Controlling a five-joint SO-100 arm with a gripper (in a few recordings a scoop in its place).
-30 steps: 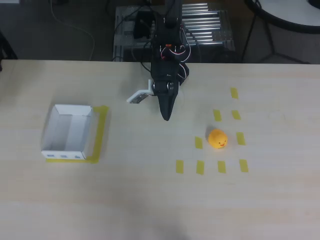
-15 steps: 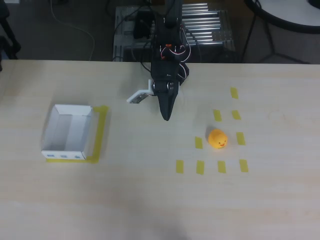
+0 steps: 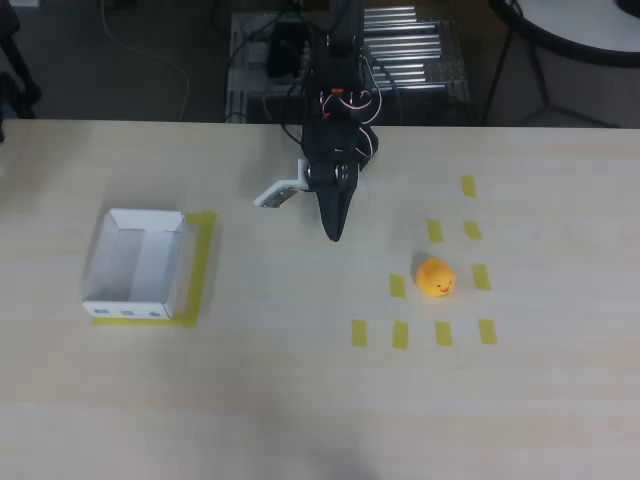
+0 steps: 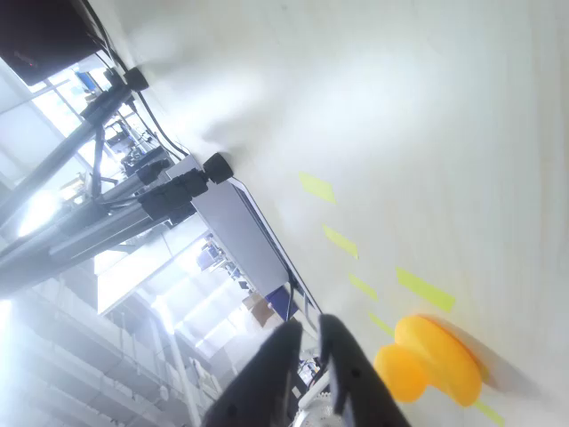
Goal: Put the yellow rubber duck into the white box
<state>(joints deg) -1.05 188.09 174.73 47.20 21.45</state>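
The yellow rubber duck (image 3: 436, 278) sits on the table right of centre in the overhead view, among yellow tape marks; the wrist view has it low and right (image 4: 428, 359). The white box (image 3: 137, 266) stands at the left on a yellow tape frame, with blue marks on its near wall. My black gripper (image 3: 333, 234) points down the picture from the arm at the top centre, shut and holding nothing. It hangs up and to the left of the duck, apart from it. Its dark fingers (image 4: 348, 378) meet at the bottom of the wrist view.
Several yellow tape rectangles (image 3: 434, 231) ring the duck. A small white tag (image 3: 280, 192) sticks out left of the arm. Behind the table's far edge stand a metal rack (image 3: 400, 50) and cables. Bare wood lies between the box and the gripper.
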